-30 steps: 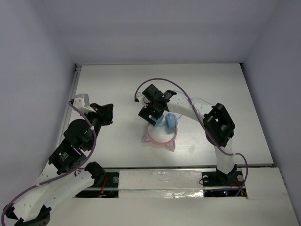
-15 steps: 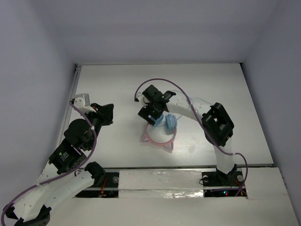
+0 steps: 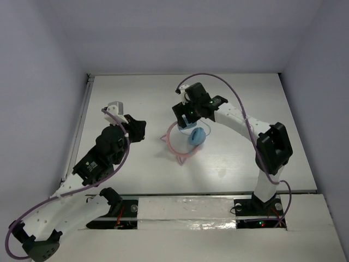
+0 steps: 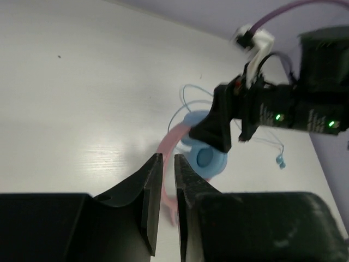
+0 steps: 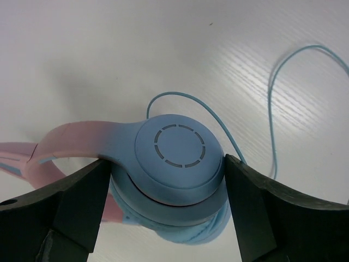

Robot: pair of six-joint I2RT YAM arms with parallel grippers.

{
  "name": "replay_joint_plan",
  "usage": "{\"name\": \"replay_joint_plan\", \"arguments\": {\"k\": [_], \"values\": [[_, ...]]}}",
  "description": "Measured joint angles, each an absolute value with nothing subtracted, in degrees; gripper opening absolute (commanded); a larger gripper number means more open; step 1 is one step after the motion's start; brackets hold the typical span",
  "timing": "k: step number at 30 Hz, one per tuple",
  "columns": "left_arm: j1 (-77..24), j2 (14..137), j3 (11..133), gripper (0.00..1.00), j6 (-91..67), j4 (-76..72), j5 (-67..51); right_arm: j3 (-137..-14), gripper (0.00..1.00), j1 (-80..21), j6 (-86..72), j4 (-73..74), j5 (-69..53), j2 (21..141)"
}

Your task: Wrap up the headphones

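Observation:
The headphones (image 3: 196,135) are held up above mid-table, with two stacked light-blue ear cups and a pink headband (image 3: 172,143) curving out to the left. My right gripper (image 3: 188,123) is shut on the ear cups from above. In the right wrist view the jaws press both sides of the top cup (image 5: 177,158), and the thin blue cable (image 5: 272,98) loops loose on the table behind. My left gripper (image 3: 139,130) is shut and empty, left of the headband and apart from it. The left wrist view shows the cups (image 4: 210,158) and the headband (image 4: 170,141) just beyond its fingertips (image 4: 157,161).
The white table (image 3: 262,109) has walls at the back and on both sides, and a raised rail (image 3: 82,120) along its left edge. A thick purple robot cable (image 3: 218,78) arcs over the right arm. The headphone cable's end (image 4: 281,161) lies to the right of the cups.
My right gripper moved back and to the right with the ear cups, and the headband swung round to point left. My left arm moved slightly right towards the headband.

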State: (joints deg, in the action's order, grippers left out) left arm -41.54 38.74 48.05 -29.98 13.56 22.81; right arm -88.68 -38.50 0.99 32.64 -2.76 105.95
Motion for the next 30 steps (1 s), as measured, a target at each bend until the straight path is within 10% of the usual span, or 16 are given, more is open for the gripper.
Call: {"name": "replay_joint_plan", "arguments": {"k": [18, 30], "values": [[-42.0, 59.0, 35.0, 0.61, -33.3, -2.0, 22.2, -97.2, 0.24, -32.0, -16.1, 32.6, -3.4, 108.1], [-42.6, 76.6, 34.6, 0.61, -27.0, -16.6, 30.5, -96.6, 0.23, -30.0, -17.6, 32.5, -9.7, 108.5]]}}
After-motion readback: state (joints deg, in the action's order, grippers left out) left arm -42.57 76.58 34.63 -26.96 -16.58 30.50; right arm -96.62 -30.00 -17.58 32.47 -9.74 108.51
